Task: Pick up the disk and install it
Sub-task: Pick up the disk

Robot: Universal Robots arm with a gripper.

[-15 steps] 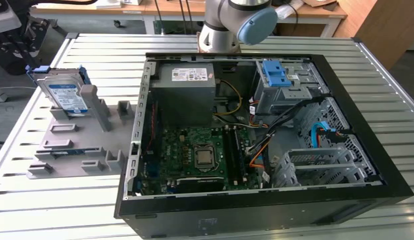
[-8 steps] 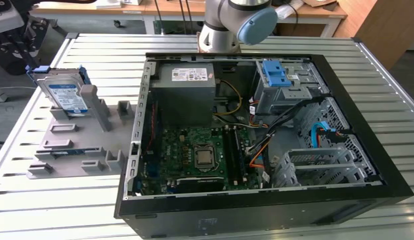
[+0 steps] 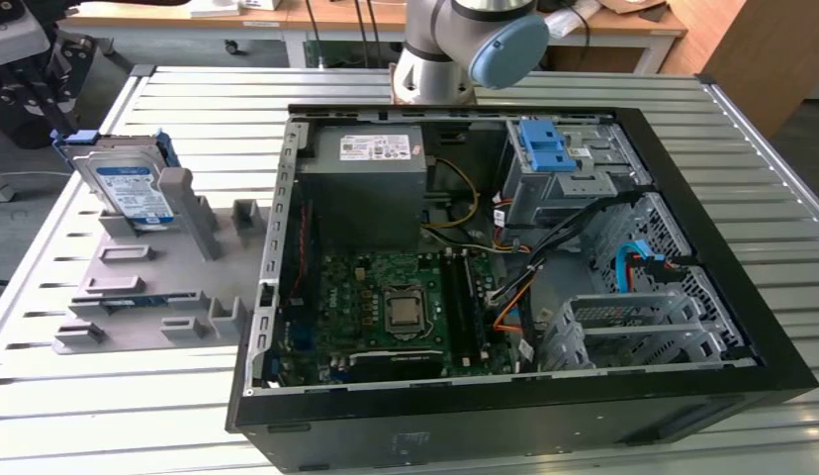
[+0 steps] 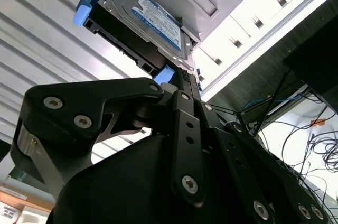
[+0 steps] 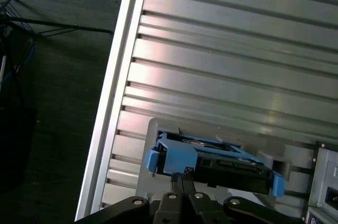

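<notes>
Black linkage arms of the end effector (image 5: 182,177) sat closest in the first wrist view, its two fingers pressed together with nothing between them. Beyond their tips stood the disk (image 5: 222,163), on edge in a grey holder (image 3: 159,277), blue bracket around its silver body. In the exterior view the disk (image 3: 130,188) rested untouched in that holder on the slatted counter (image 3: 66,396), at the exterior view's left of the open computer case (image 3: 515,421).

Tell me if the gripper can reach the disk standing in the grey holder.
Probably yes. The disk stands upright in the grey holder, its top edge bare, and the gripper hangs over it with nothing between.
</notes>
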